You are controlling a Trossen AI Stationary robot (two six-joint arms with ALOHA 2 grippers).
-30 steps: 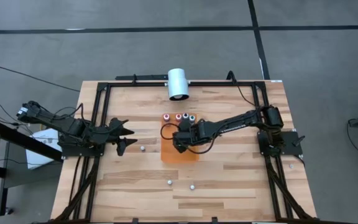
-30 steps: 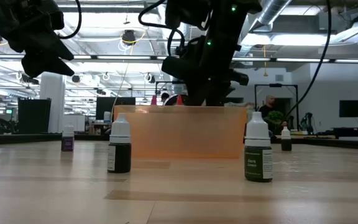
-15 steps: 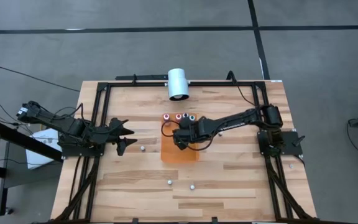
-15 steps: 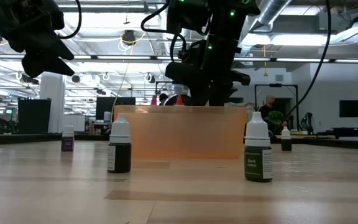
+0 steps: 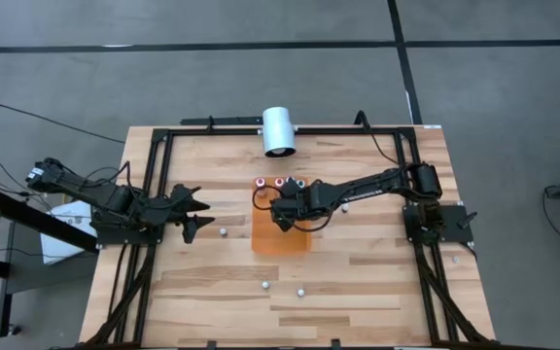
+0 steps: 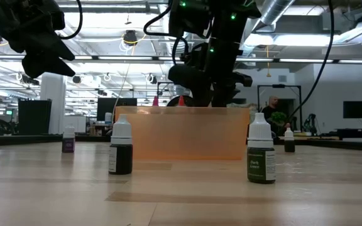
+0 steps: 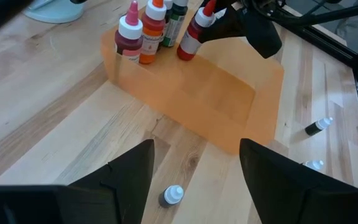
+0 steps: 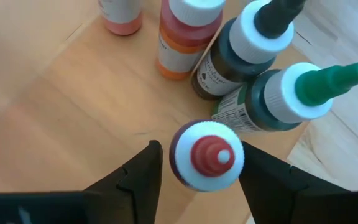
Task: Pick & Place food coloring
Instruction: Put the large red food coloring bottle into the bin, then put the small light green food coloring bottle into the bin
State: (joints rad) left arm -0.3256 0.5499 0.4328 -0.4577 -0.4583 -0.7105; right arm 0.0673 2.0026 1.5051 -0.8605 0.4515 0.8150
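Here, right pincer (image 8: 194, 163) spread, fingers flanking a red-capped bottle (image 8: 205, 155) without visibly pinching it; bottle upright on the orange mat (image 5: 282, 236), long axis vertical, straight between the fingertips, beside the other food coloring bottles (image 5: 280, 183) clustered at the mat's upper edge, centre of the high view. Left pincer (image 5: 192, 212) also spread, holding nothing, parked at centre left, well apart from the mat. Loose bottles (image 5: 264, 285) lower on the bench (image 5: 358, 272), nearer neither arm clearly

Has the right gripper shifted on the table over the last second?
Yes. In the high view the right gripper has moved up the orange mat towards the row of standing bottles at its far edge.
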